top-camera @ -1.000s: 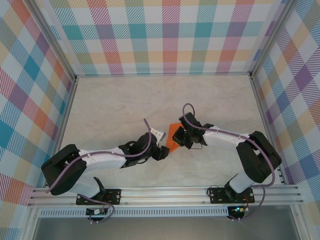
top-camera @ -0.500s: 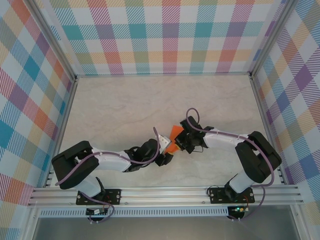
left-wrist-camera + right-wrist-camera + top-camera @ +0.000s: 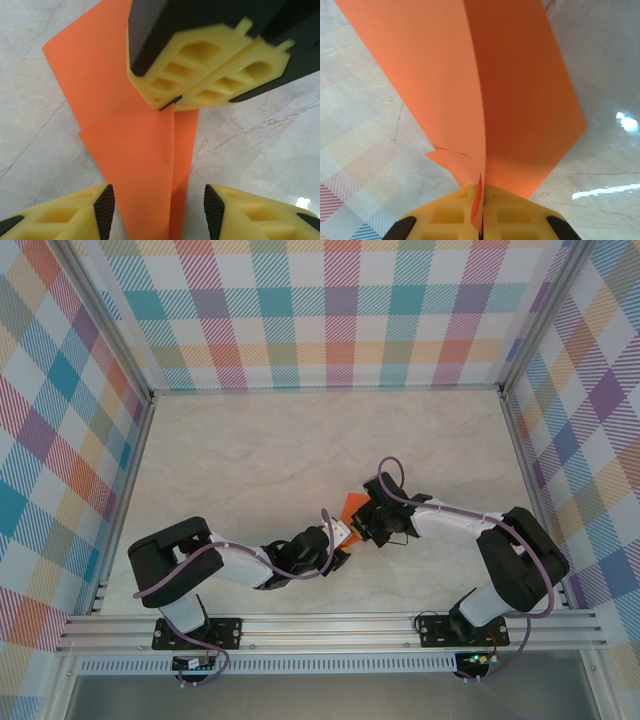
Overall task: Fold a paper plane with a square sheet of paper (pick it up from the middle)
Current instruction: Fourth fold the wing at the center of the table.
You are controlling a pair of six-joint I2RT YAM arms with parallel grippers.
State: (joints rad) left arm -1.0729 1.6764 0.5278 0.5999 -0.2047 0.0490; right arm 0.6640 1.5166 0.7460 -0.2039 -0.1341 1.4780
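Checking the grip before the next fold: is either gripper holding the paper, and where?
The right gripper pinches the paper at its crease. The left gripper is open, its fingers either side of the paper, not gripping.

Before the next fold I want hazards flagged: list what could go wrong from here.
The right tool pinches the orange sheet at a narrow spot by its crease; a tug could slip or tear it. The left tool, open astride the sheet near the right one, might close off the crease or bump it.
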